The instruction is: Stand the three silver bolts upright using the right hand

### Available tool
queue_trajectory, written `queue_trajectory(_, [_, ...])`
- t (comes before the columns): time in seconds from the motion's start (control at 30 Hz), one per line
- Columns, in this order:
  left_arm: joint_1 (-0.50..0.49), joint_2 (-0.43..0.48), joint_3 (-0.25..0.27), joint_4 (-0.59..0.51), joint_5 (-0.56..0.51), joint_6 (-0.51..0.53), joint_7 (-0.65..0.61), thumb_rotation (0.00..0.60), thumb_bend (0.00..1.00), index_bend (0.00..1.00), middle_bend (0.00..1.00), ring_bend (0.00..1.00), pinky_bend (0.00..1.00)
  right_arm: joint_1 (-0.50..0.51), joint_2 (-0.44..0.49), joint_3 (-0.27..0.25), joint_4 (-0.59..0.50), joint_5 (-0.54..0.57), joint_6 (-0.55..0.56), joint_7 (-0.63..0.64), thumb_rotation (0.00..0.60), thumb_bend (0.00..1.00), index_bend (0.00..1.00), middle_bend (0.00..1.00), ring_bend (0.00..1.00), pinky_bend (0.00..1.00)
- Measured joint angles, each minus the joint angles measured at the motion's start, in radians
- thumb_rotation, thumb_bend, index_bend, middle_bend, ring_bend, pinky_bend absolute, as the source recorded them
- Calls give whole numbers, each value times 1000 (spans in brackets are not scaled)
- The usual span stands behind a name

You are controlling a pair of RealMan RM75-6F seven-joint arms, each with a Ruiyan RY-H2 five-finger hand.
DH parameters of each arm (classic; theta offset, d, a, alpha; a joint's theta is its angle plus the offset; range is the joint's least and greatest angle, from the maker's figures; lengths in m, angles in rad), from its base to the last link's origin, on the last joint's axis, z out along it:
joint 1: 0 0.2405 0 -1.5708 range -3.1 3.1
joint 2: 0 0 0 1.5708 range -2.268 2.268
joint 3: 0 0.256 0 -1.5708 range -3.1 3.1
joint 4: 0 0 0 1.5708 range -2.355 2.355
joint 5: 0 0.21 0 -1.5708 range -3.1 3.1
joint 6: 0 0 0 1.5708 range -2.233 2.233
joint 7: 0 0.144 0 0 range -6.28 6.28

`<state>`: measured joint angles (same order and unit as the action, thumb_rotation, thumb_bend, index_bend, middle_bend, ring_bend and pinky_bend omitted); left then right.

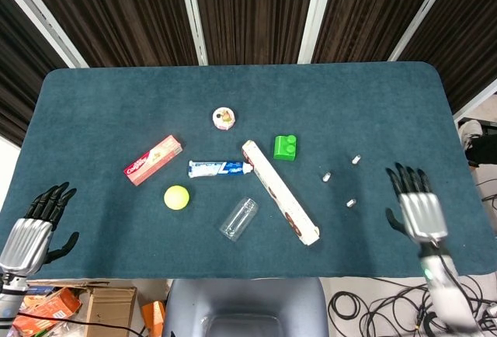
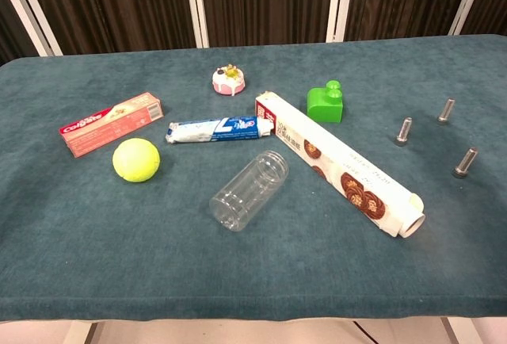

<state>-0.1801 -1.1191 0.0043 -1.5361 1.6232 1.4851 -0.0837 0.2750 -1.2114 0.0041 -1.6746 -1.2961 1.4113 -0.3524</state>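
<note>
Three silver bolts stand upright on the right part of the blue table: one (image 2: 405, 131) (image 1: 327, 175) nearest the middle, one (image 2: 447, 109) (image 1: 356, 159) farther back, one (image 2: 466, 162) (image 1: 350, 203) nearest the front. My right hand (image 1: 415, 206) hovers by the table's front right edge, fingers spread, holding nothing, well clear of the bolts. It is out of the chest view. My left hand (image 1: 31, 228) hangs open off the front left corner.
A long printed box (image 2: 337, 162) lies diagonally left of the bolts, with a green block (image 2: 325, 101) behind it. A clear jar (image 2: 249, 189), toothpaste tube (image 2: 219, 128), yellow ball (image 2: 135, 159), pink box (image 2: 111, 123) and small cake toy (image 2: 228, 79) lie farther left.
</note>
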Motion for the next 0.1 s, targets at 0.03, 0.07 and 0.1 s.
queue_trajectory(0.03, [2, 0, 1, -3, 2, 3, 4, 600, 358, 0, 0, 0, 122, -30, 14, -15, -20, -37, 39, -3, 600, 335, 0, 0, 0, 0])
queue_trajectory(0.07, [3, 1, 3, -4, 3, 4, 5, 600, 358, 0, 0, 0, 122, -46, 23, -23, -32, -59, 60, -6, 600, 335, 0, 0, 0, 0])
queue_trajectory(0.1, [4, 1, 3, -5, 3, 3, 5, 600, 358, 0, 0, 0, 122, -59, 33, -28, -41, -73, 72, -8, 600, 334, 0, 0, 0, 0])
